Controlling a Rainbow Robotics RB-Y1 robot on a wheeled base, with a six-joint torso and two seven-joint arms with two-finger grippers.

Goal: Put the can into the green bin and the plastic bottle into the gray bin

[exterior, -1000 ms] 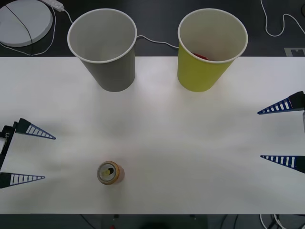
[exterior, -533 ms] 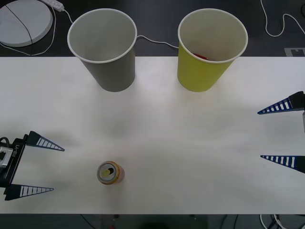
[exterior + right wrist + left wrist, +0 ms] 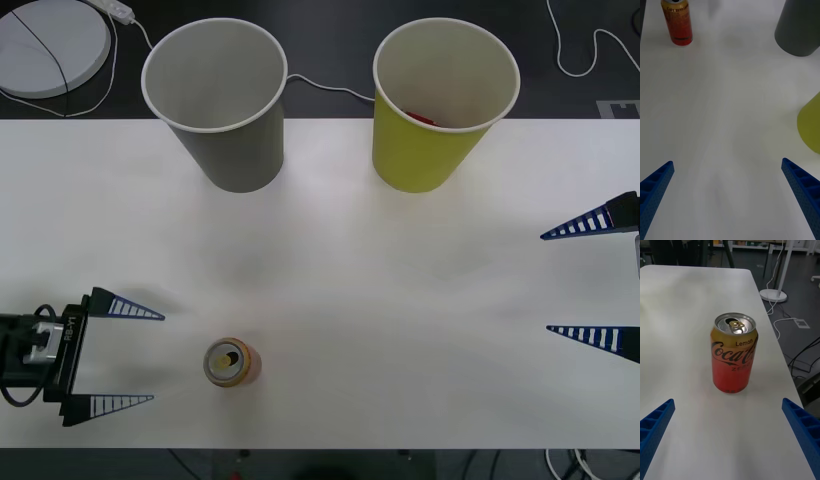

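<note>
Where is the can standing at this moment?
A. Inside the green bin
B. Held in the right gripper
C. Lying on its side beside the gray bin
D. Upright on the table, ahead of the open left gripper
D: the can stands upright on the table, ahead of the open left gripper.

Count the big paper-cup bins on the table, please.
2. The gray bin stands at the far edge, toward the left; the green bin stands beside it on the right, apart. None seems hidden.
</note>
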